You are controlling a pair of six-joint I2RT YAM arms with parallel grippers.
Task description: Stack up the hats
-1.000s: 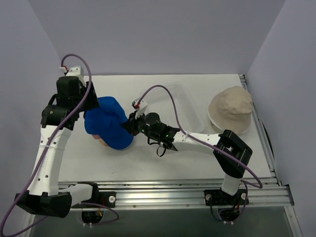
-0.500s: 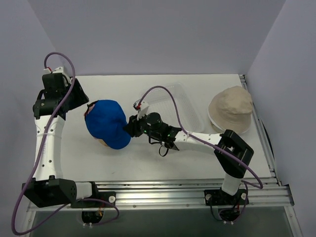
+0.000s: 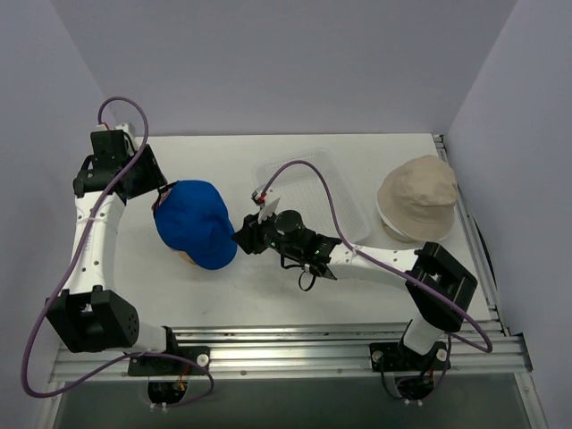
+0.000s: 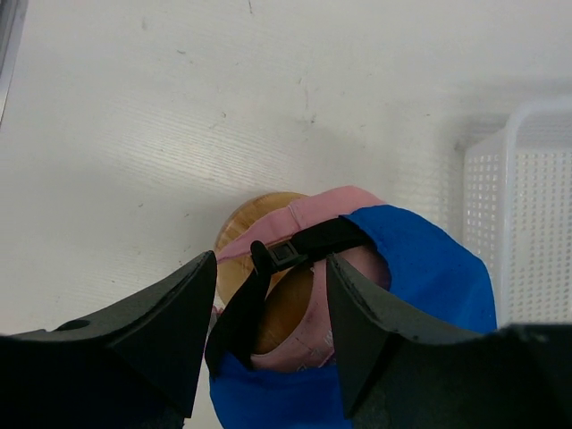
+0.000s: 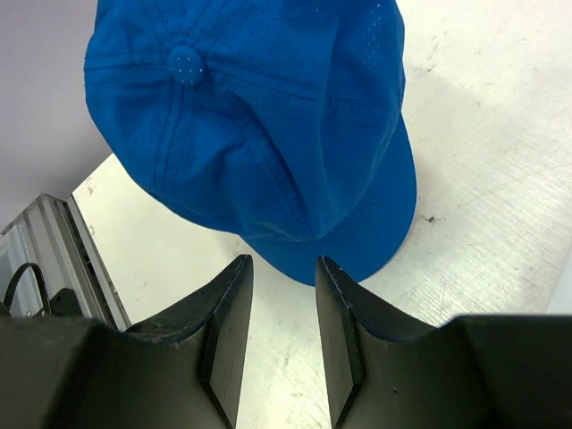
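Note:
The bright blue cap (image 3: 195, 223) lies over a pink cap (image 4: 315, 200) on an orange-brown dome (image 4: 248, 217) at the table's left. Its black rear strap (image 4: 308, 246) hangs between the open fingers of my left gripper (image 4: 271, 264), which hovers at the cap's back (image 3: 159, 189); I see no contact. My right gripper (image 5: 283, 264) is open just off the tip of the blue brim (image 5: 349, 241), at the cap's right side (image 3: 239, 237). The beige bucket hat (image 3: 417, 195) rests at the far right, with a whitish brim (image 3: 387, 221) showing under it.
A clear lattice basket (image 3: 315, 189) stands between the cap and the bucket hat, just behind my right arm. The metal rail (image 3: 313, 349) runs along the near edge. Grey walls close in on the left, back and right.
My right gripper has opened, let go of the blue brim and drawn back slightly. My left arm came down at the back of the cap. The blue cap has settled on the dome.

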